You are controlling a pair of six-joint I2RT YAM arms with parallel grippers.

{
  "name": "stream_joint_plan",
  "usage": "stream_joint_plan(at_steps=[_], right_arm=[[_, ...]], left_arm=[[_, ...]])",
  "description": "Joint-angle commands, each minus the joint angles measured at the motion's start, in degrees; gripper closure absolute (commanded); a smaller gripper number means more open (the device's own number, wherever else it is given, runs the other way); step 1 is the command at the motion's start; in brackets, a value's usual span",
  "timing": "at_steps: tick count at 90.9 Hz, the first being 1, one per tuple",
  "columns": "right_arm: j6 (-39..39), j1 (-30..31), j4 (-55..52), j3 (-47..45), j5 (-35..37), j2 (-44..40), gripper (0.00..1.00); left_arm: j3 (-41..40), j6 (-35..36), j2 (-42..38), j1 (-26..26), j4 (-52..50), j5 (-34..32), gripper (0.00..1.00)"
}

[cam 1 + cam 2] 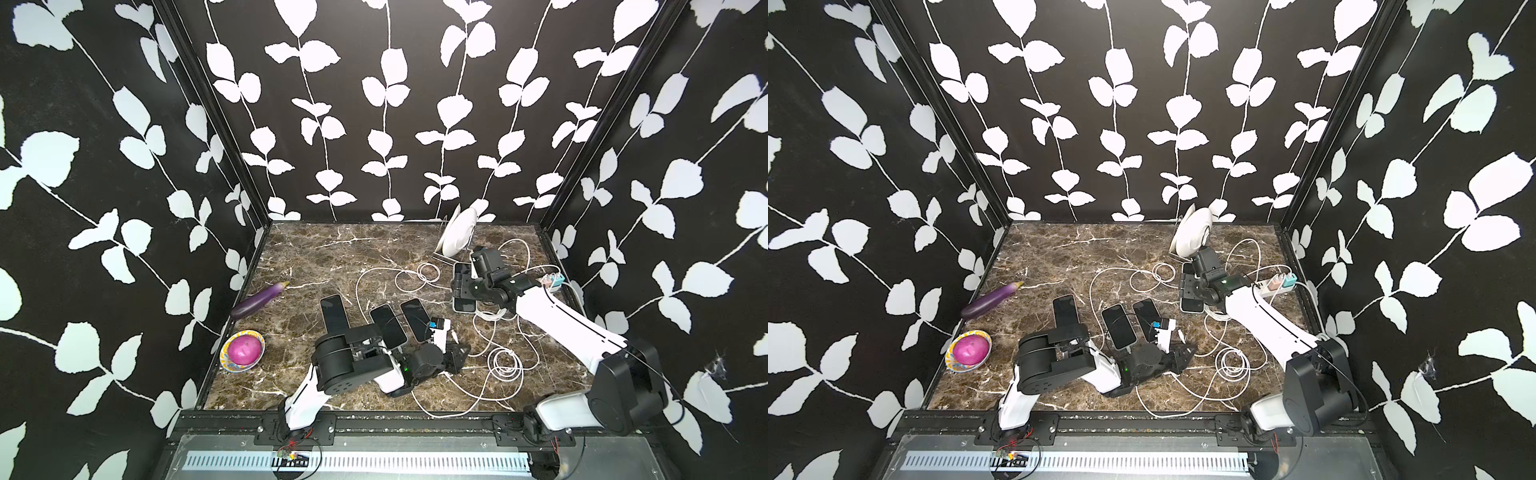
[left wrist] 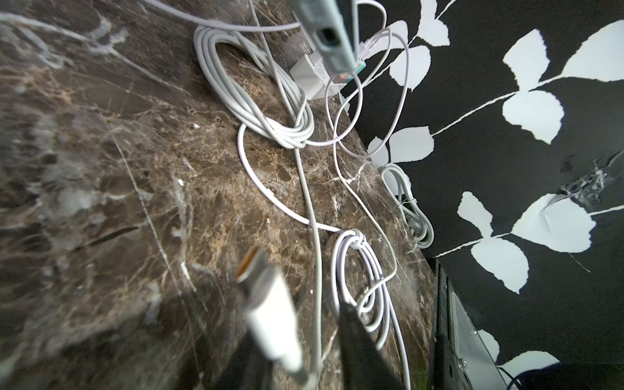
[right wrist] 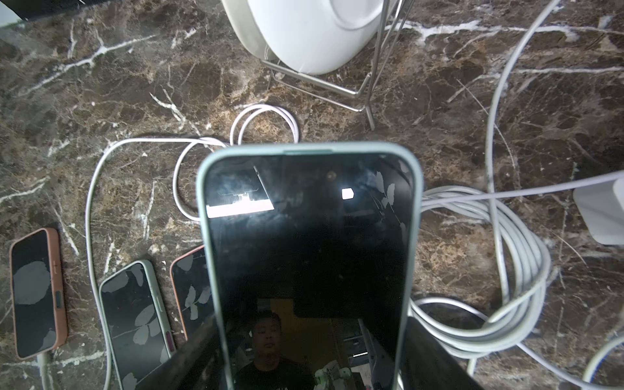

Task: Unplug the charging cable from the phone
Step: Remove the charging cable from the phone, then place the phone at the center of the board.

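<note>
We recorded the right gripper [image 3: 314, 364] clamped on the green-cased phone [image 3: 309, 243] just in front of the dish rack [image 3: 337, 87]. The left gripper [image 2: 297, 354], nearer us than that rack, stood spread around the white cable plug [image 2: 270, 310], which lay loose between its fingers.

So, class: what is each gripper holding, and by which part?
Right gripper grips the phone by its long edges. Left gripper: jaws apart around the cable plug, seemingly not gripping.
</note>
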Motion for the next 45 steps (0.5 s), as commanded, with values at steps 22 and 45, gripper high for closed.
stream_joint_plan(at_steps=[22,45], right_arm=[[-3.2,-0.1,-9.0,5.8,-1.4,5.5,1.00],[-5.0,0.0,-9.7,5.8,-1.5,12.8,1.00]], left_arm=[[-11.4,11.6,-29.3,-0.3,-20.2,-11.4,0.02],[-1.1,10.0,-49.5,2.2,-70.0,-21.3,0.02]])
